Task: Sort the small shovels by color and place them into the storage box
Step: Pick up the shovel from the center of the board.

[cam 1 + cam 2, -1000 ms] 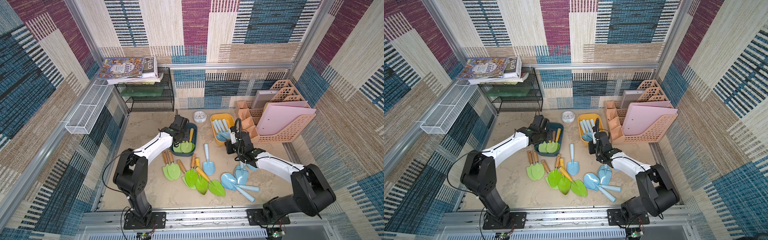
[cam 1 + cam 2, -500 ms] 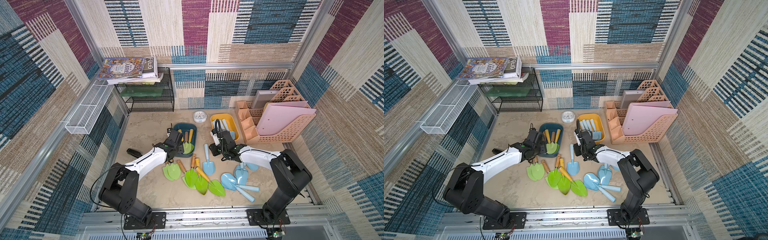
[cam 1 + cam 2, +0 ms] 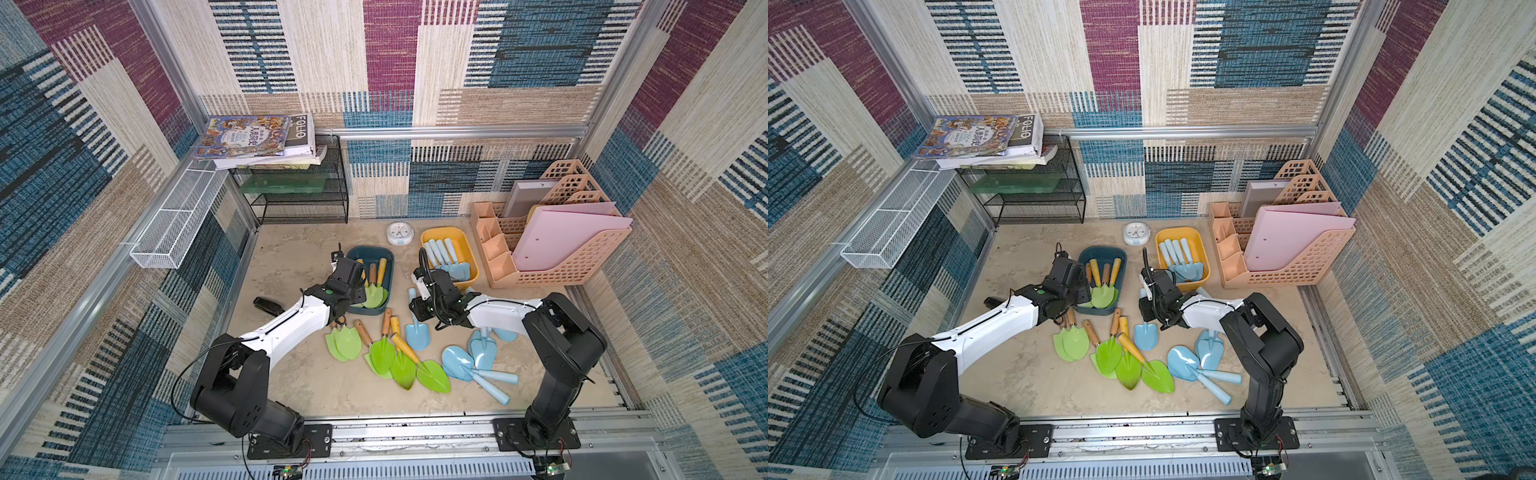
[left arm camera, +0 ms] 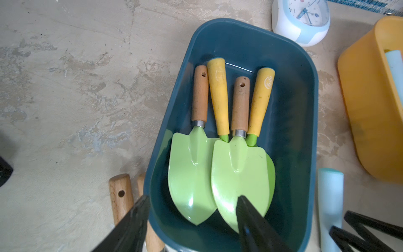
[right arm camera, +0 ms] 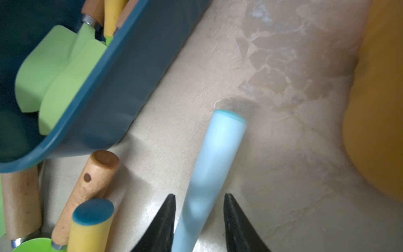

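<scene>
The left gripper (image 4: 192, 200) hangs with fingers spread and empty over the near end of the dark blue bin (image 4: 294, 87), where four boxed green shovels (image 4: 192, 170) lie side by side. Just in front of the bin, loose green shovels (image 3: 384, 353) sprawl on the table (image 3: 316, 374). Right of the bin, the right gripper (image 5: 200, 195) straddles a pale blue shovel (image 5: 216, 152) by its handle, fingers not clamped. Farther right of the bin, the yellow bin (image 3: 442, 231) holds sorted blue shovels (image 3: 446, 257).

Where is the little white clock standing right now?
In both top views the clock sits at the far end of the table, about midway across, just behind the gap between the dark blue bin and the yellow bin.
</scene>
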Action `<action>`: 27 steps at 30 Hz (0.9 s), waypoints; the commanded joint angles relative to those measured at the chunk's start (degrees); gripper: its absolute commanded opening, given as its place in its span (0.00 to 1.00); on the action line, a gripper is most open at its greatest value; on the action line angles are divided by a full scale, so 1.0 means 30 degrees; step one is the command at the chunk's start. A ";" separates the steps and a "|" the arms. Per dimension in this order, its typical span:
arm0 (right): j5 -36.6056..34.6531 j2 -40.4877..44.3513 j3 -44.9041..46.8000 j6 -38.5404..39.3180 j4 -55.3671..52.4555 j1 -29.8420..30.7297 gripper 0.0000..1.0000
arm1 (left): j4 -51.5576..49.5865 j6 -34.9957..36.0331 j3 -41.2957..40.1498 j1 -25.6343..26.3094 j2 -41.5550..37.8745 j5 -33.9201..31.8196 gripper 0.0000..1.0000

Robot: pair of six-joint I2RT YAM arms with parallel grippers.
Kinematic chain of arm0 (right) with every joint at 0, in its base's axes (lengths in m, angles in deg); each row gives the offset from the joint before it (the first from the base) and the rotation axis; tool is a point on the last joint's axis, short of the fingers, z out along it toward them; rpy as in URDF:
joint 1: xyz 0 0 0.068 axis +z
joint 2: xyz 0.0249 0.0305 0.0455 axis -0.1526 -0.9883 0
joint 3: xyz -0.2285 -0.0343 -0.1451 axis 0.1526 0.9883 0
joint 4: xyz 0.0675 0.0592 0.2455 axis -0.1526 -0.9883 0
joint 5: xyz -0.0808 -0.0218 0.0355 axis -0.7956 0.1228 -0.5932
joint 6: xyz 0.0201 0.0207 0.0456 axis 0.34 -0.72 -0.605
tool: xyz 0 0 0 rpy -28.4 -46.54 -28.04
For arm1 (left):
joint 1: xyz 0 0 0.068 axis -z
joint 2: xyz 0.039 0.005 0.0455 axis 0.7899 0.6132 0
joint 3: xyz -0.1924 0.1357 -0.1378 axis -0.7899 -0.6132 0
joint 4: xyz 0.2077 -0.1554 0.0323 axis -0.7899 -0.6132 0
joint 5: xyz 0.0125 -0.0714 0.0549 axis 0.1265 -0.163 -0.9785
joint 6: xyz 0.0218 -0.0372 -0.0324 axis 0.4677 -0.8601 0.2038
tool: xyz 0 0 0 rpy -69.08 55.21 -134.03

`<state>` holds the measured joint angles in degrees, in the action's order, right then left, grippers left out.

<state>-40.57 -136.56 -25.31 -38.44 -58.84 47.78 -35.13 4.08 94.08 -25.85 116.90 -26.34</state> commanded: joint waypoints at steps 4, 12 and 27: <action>-0.0316 -0.0436 -0.0101 -0.0332 -0.0146 0.0503 0.39 | -0.0194 0.0250 0.0161 -0.0016 -0.0060 -0.0371 0.65; -0.1724 -0.0899 -0.0154 -0.0294 -0.0871 0.1210 0.29 | -0.0341 0.0362 0.0162 -0.0016 -0.0109 -0.0517 0.65; -0.0411 0.2495 -0.3502 0.2097 -0.1718 -0.2138 0.15 | -0.0347 0.0367 0.0074 -0.0017 -0.0044 -0.0679 0.65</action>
<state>-43.63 -129.81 -33.31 -34.33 -63.45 43.65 -35.75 4.96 94.35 -25.85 116.90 -27.59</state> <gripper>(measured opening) 0.209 0.653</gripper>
